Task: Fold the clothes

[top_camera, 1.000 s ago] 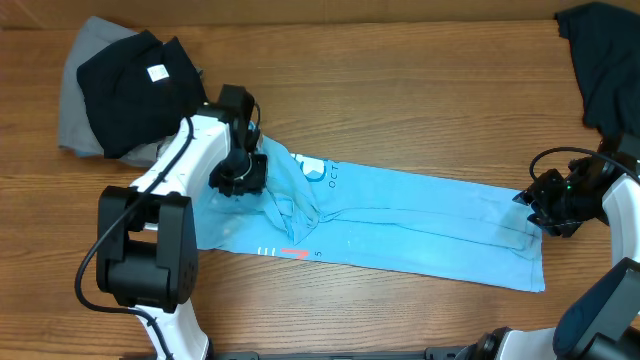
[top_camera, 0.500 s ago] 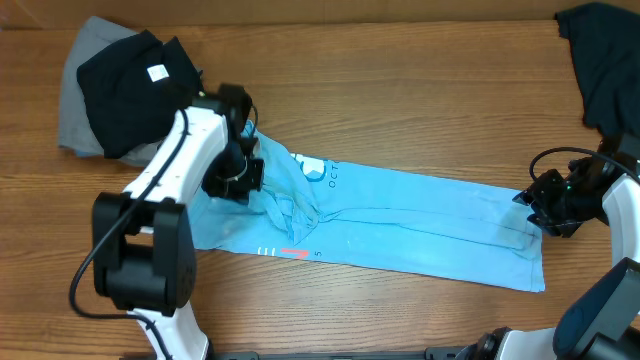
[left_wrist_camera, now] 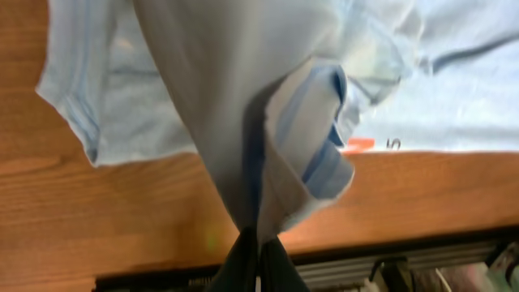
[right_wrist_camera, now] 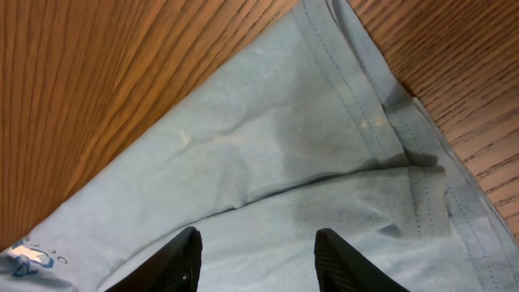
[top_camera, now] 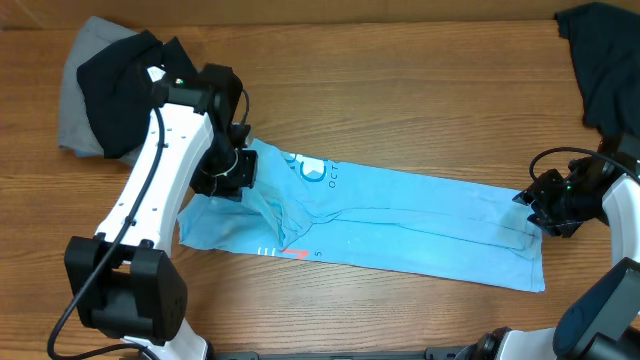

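Observation:
The light blue T-shirt [top_camera: 400,225] lies folded into a long strip across the table, lettering and a small red mark [top_camera: 295,252] near its left part. My left gripper [top_camera: 228,178] is shut on the shirt's left end and lifts it; in the left wrist view the cloth [left_wrist_camera: 235,105] hangs from my closed fingers [left_wrist_camera: 258,253]. My right gripper [top_camera: 535,208] is open over the shirt's right end; in the right wrist view my fingers [right_wrist_camera: 258,259] are spread just above the hemmed cloth [right_wrist_camera: 284,154]. A black garment [top_camera: 125,85] lies on a grey one [top_camera: 78,100] at the far left.
A dark garment [top_camera: 600,60] lies at the far right corner. Bare wooden table [top_camera: 420,90] runs behind the shirt. The table's front edge [left_wrist_camera: 365,255] shows in the left wrist view.
My left gripper has moved left and up with the shirt's left end, pulling the bunched cloth out toward the left. The right arm has not moved.

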Action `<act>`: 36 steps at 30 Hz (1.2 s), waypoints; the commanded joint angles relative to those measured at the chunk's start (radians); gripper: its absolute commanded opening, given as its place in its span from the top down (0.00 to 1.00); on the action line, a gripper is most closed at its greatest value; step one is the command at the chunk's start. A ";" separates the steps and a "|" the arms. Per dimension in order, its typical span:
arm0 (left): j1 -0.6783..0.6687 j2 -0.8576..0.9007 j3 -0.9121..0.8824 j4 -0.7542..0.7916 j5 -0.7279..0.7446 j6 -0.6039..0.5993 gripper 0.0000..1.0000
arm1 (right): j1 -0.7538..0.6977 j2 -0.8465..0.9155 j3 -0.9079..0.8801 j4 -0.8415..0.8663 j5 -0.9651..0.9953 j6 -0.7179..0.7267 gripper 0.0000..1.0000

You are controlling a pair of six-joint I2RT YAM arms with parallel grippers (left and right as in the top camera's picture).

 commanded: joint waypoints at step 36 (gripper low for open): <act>-0.066 -0.007 -0.100 0.299 -0.118 -0.091 0.60 | -0.002 0.003 -0.004 0.006 -0.009 -0.004 0.51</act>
